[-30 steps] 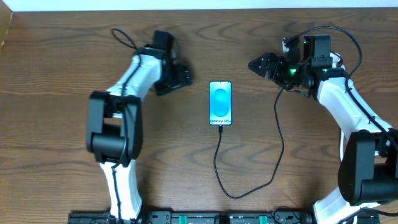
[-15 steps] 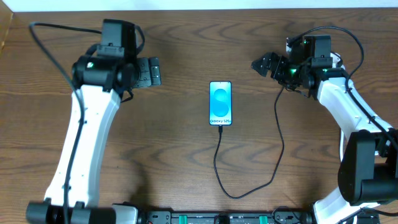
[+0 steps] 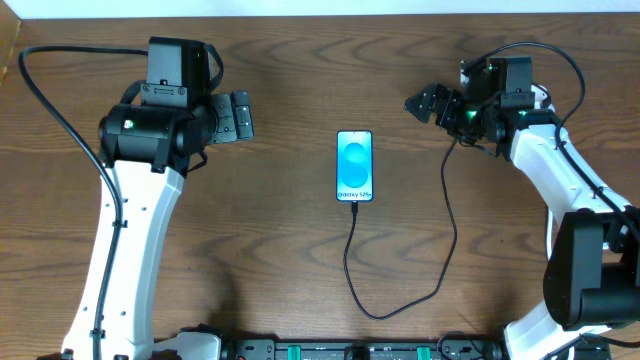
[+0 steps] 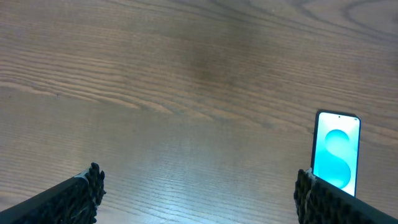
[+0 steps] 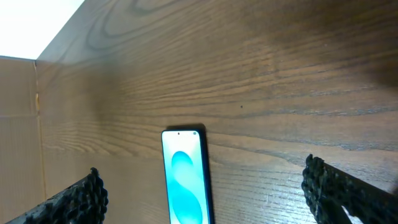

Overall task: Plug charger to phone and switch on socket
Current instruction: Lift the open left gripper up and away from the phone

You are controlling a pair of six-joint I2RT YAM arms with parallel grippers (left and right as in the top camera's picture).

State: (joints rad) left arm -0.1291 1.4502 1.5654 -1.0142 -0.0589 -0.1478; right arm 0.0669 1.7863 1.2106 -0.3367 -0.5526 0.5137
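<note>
The phone (image 3: 355, 165) lies screen up at the table's centre, its cyan screen lit. The charger (image 3: 352, 262), a thin black cable, meets the phone's bottom edge, loops toward the front and runs up under the right arm. My left gripper (image 3: 240, 115) is open and empty, left of the phone and above the table. My right gripper (image 3: 425, 103) is open and empty, up and right of the phone. The phone shows in the left wrist view (image 4: 336, 155) by the right finger of the left gripper (image 4: 199, 193), and in the right wrist view (image 5: 183, 180) between the right gripper's fingers (image 5: 205, 193). The socket is hidden.
The wooden table (image 3: 300, 60) ends at a white wall along the back. A cardboard panel (image 5: 18, 124) stands at the table's left side. Both arm bases sit at the front edge.
My left arm has risen and swung left, carrying its open gripper away from the phone. The right arm, phone and cable have hardly moved.
</note>
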